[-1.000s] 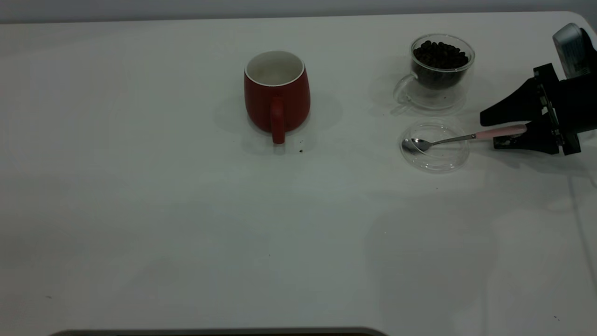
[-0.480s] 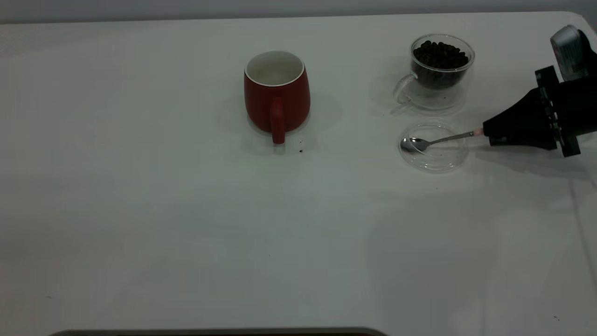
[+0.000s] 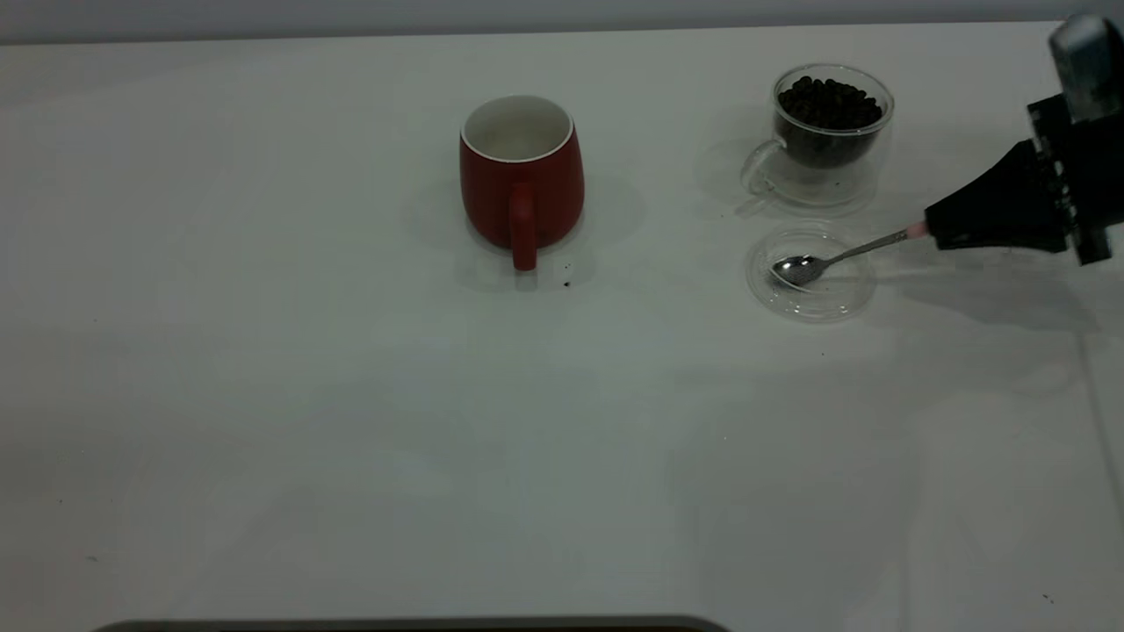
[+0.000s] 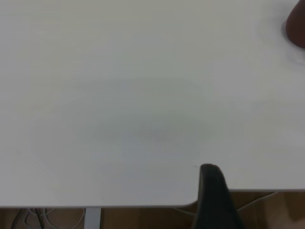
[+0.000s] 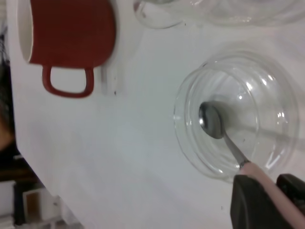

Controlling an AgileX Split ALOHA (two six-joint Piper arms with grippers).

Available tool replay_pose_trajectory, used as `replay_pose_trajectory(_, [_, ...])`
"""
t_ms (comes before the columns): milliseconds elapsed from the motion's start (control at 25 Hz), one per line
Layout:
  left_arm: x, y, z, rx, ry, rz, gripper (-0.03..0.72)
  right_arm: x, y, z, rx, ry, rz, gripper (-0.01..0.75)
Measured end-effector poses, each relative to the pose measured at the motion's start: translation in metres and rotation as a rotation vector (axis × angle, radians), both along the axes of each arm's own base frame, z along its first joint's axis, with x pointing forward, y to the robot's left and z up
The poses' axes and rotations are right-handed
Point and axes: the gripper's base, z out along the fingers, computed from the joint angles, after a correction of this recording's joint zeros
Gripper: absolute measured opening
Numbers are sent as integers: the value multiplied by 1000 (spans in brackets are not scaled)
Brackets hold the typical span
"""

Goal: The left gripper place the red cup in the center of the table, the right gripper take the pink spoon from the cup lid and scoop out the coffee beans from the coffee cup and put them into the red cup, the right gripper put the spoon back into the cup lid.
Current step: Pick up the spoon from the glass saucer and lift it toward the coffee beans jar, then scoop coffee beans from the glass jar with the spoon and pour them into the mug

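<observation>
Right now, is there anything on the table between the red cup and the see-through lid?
Nothing big. The exterior view shows bare table between the red cup and the cup lid, only a tiny dark speck by the cup.

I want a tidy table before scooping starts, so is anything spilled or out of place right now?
A few dark specks, possibly stray bits of coffee, lie on the table just beside the red cup near its handle. Otherwise nothing stands out: the coffee cup stands upright and full, and the right gripper holds the pink spoon over the cup lid.
</observation>
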Motion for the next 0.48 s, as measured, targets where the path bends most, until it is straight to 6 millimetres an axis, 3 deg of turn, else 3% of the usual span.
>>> replay_pose_trajectory(240, [0,0,0,0,0,0,519,4,-13,53,19,-92,49,100])
replay_pose_trajectory(480, [0,0,0,0,0,0,519,17,-9,94,87,-197,-39,99])
